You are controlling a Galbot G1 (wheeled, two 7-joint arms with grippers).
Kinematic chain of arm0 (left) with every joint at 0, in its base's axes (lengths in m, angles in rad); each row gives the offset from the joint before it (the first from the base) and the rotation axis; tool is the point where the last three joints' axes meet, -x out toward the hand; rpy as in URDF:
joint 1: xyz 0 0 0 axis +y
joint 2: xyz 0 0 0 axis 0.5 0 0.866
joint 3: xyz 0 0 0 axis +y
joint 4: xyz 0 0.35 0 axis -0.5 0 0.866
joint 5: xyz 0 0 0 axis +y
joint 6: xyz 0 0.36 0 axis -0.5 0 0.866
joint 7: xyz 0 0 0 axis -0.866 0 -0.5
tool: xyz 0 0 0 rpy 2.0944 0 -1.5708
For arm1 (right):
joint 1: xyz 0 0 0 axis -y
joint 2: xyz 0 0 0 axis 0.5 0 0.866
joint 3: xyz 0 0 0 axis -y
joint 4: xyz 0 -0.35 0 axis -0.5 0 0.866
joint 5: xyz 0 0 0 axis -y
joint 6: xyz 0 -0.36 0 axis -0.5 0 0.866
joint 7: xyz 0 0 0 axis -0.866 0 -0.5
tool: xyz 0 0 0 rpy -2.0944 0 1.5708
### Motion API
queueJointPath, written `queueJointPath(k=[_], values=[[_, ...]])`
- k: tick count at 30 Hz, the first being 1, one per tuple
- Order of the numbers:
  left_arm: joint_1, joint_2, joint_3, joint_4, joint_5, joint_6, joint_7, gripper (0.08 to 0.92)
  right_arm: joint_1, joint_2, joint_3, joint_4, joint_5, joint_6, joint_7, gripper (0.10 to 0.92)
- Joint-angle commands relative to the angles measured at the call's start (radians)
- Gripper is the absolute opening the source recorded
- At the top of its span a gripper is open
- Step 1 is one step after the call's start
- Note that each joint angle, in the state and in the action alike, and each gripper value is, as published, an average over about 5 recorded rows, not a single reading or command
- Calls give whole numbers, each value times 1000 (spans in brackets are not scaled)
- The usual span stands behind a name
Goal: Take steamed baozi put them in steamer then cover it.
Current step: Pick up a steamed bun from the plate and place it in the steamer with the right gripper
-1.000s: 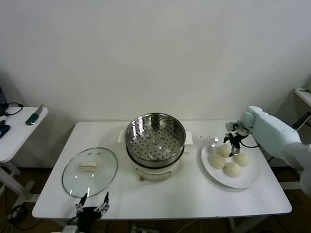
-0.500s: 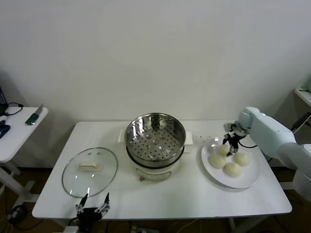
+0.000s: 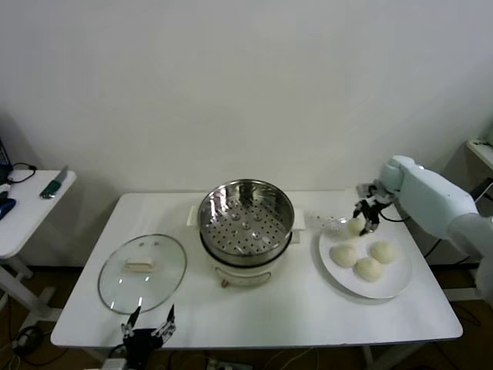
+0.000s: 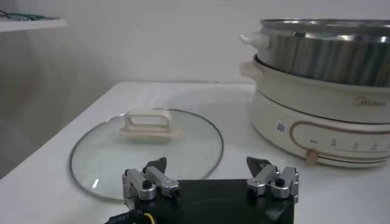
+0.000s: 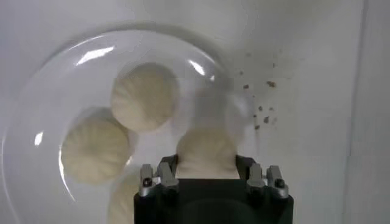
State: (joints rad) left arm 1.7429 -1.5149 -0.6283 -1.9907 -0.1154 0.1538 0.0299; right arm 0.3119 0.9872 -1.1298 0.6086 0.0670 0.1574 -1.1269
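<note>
Right gripper point(image 3: 365, 218) clamped on my first bun point(image 3: 354, 227) above plate's point(image 3: 385, 289) rear edge; next, carry to steamer point(image 3: 246, 220). Left gripper point(image 4: 211, 177) parked, apart.

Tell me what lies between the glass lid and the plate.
In the head view, the steamer stands between the glass lid and the plate.

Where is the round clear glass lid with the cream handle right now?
In the head view, the round clear glass lid lies flat on the white table, on the robot's left, beside the shiny steel steamer basket and just beyond the idle left gripper.
</note>
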Motion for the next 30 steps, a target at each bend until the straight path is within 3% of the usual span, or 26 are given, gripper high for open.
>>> queueJointPath(k=[1,8,16,23,30], values=[[0,2,-3,-14,2,8,-1,823,355,-48,-303,270,189,59,-11,645],[0,9,-4,-29,0,17,-1,823,615,-5,-440,496,311,167,-15,645],[-7,10,-6,-47,0,36,-1,823,725,162,-523,685,268,354,76,645],[-14,10,-19,-52,-1,39,-3,823,590,295,-459,649,85,416,142,645],[-10,15,-22,-46,-2,34,-7,823,409,383,-399,489,-93,439,189,645]])
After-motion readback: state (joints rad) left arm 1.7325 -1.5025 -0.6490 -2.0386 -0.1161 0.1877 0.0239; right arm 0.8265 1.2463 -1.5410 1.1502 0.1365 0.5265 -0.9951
